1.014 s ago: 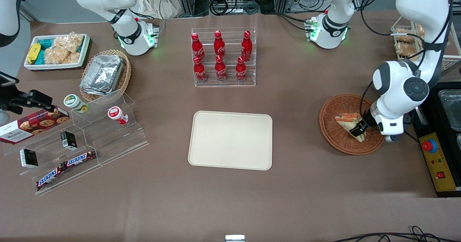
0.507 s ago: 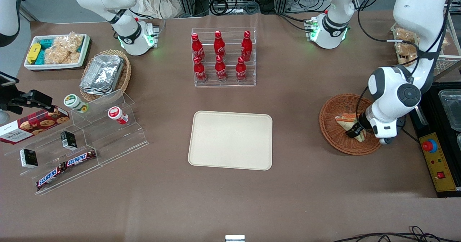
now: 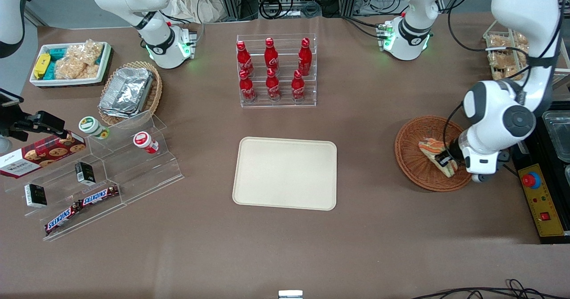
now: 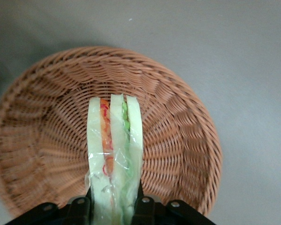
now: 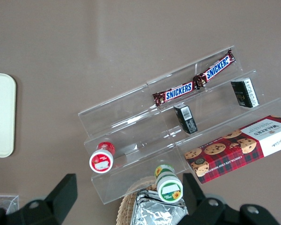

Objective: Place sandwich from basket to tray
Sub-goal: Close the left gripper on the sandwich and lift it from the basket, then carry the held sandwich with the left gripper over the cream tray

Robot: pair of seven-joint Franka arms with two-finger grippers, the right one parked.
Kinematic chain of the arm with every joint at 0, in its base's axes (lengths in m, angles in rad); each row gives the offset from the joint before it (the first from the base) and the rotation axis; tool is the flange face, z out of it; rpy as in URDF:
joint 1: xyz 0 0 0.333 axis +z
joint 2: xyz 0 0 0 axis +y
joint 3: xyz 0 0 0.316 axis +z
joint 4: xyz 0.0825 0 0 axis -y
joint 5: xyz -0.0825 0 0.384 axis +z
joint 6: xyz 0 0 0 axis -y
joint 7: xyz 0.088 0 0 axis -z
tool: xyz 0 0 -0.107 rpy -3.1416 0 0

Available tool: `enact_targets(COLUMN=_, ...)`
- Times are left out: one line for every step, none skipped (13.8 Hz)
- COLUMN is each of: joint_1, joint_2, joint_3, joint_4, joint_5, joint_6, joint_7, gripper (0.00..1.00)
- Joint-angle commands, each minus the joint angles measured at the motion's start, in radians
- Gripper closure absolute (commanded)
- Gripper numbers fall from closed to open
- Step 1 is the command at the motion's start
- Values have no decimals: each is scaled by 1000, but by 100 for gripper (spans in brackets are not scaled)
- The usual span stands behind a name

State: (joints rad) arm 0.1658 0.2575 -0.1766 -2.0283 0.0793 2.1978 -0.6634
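Over woven wicker basket [image 4: 187, 140], fingers [image 4: 143, 208] pinching triangular wrapped sandwich [image 4: 114, 150]

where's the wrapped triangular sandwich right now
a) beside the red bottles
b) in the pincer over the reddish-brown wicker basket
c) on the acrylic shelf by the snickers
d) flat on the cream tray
b: the left arm's pincer is shut on the wrapped triangular sandwich over the reddish-brown wicker basket.
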Motion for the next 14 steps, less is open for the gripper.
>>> enact_targets(joint_1=-3, joint_2=11, joint_3=-67, joint_4=272, joint_5=-4, joint_6=-324, joint_7=128, gripper=100)
enact_targets(joint_1=-2, joint_2=32, joint_3=-104, joint_4=361, joint_5=0, joint_6=-419, joint_7=172, gripper=100)
enact_targets(joint_1=-3, joint_2=49, joint_3=-139, joint_4=431, joint_5=-1, joint_6=-468, joint_7=223, gripper=100)
enact_targets(joint_1=-11, joint_2=69, joint_3=-176, joint_4=477, joint_5=3, joint_6=-483, joint_7=241, gripper=100)
enact_targets(joint_1=-28, joint_2=84, joint_3=-201, joint_4=505, joint_5=2, joint_6=-481, joint_7=243, gripper=100)
enact_targets(joint_1=-58, joint_2=94, joint_3=-213, joint_4=517, joint_5=2, joint_6=-477, joint_7=246, gripper=100)
enact_targets(joint_1=-107, joint_2=103, joint_3=-222, joint_4=529, joint_5=3, joint_6=-472, joint_7=245, gripper=100)
enact_targets(joint_1=-170, joint_2=129, joint_3=-222, joint_4=551, joint_5=4, joint_6=-471, joint_7=245, gripper=100)
enact_targets(joint_1=-230, joint_2=170, joint_3=-222, joint_4=586, joint_5=4, joint_6=-470, joint_7=245, gripper=100)
enact_targets(joint_1=-280, joint_2=211, joint_3=-221, joint_4=614, joint_5=5, joint_6=-467, joint_7=242, gripper=100)
enact_targets(joint_1=-331, joint_2=256, joint_3=-221, joint_4=638, joint_5=7, joint_6=-443, joint_7=228, gripper=100)
enact_targets(joint_1=-363, joint_2=297, joint_3=-219, joint_4=648, joint_5=7, joint_6=-373, joint_7=193, gripper=100)
enact_targets(joint_1=-376, joint_2=343, joint_3=-219, joint_4=648, joint_5=7, joint_6=-283, joint_7=145, gripper=100)
enact_targets(joint_1=-381, joint_2=388, joint_3=-221, joint_4=648, joint_5=5, joint_6=-204, joint_7=118, gripper=100)
